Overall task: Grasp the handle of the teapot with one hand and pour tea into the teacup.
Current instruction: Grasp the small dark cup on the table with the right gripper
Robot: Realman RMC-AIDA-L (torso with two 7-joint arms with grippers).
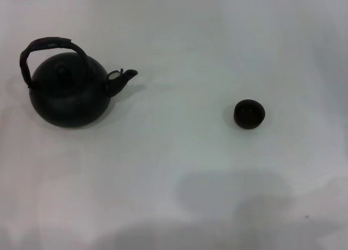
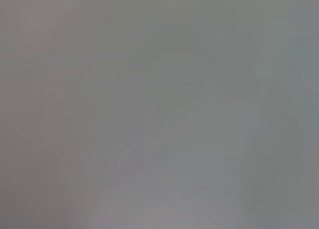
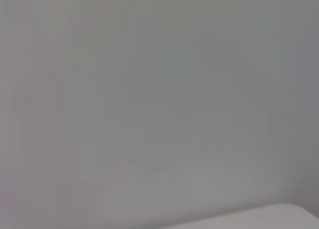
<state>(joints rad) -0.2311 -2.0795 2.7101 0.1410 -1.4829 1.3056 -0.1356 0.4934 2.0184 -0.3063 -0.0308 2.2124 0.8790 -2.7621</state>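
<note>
Since neither of my grippers shows in any view, I can't tell if they're open or closed; nothing grasped yet, so I judge this pre-reach. Teapot (image 1: 68, 92) sits upright, spout toward the teacup (image 1: 249, 113), which stands well apart from it. Next: hook the handle (image 1: 46, 46) arched over the teapot's lid. Both wrist views show only blank grey, save for a pale edge at the bottom of the right one.
</note>
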